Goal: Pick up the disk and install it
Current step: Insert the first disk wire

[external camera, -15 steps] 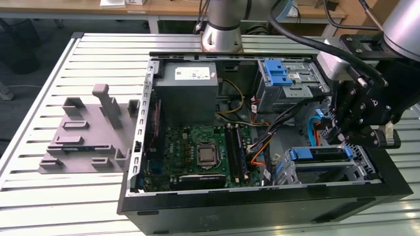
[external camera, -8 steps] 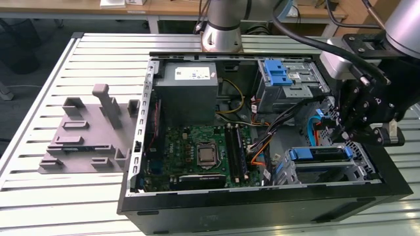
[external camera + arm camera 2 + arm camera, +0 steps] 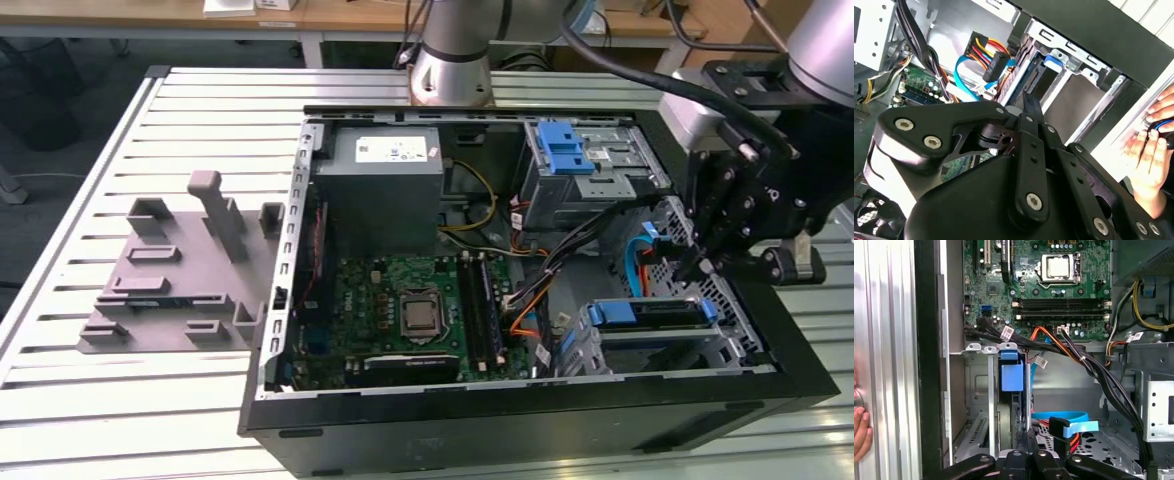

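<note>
We see the fingers (image 3: 1026, 447) drawn together with nothing between them, their tips just above the disk (image 3: 1012, 377), which already stands on edge in the cage (image 3: 979, 405) at the case's lower corner. In the exterior view the gripper (image 3: 697, 262) hangs over that same bay, where the disk's blue carrier (image 3: 645, 313) shows. Around it run black cables (image 3: 1094, 370) and a blue ribbon cable (image 3: 1066, 417). Beyond lies the motherboard (image 3: 414, 315). A person's hand (image 3: 1149, 155) rests on the table (image 3: 187, 120) beside the case (image 3: 534, 425).
</note>
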Motion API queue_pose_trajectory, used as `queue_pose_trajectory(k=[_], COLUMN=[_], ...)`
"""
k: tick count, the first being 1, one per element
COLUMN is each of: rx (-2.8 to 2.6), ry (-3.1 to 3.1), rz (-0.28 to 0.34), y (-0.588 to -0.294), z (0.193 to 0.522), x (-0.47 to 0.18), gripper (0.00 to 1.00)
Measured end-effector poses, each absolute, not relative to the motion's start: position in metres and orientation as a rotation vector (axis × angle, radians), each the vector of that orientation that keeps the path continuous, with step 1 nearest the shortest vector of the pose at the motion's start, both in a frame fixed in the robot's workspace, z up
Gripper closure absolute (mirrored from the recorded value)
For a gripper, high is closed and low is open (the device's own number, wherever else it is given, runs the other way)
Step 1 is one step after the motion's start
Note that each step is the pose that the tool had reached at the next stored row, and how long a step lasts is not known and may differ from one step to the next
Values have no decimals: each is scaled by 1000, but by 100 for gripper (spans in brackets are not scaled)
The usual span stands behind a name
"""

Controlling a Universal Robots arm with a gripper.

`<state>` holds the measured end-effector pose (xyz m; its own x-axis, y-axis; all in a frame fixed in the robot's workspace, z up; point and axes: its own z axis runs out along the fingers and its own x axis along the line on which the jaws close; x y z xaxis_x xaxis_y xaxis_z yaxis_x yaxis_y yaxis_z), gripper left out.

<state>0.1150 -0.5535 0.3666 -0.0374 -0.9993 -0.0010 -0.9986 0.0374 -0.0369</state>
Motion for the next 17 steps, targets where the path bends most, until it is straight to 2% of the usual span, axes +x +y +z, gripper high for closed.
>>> queue_pose_trajectory(k=[17], rx=[-2161], ry=[2243], rz=[-43], y=[-535], z=[367], x=[125], gripper=[89])
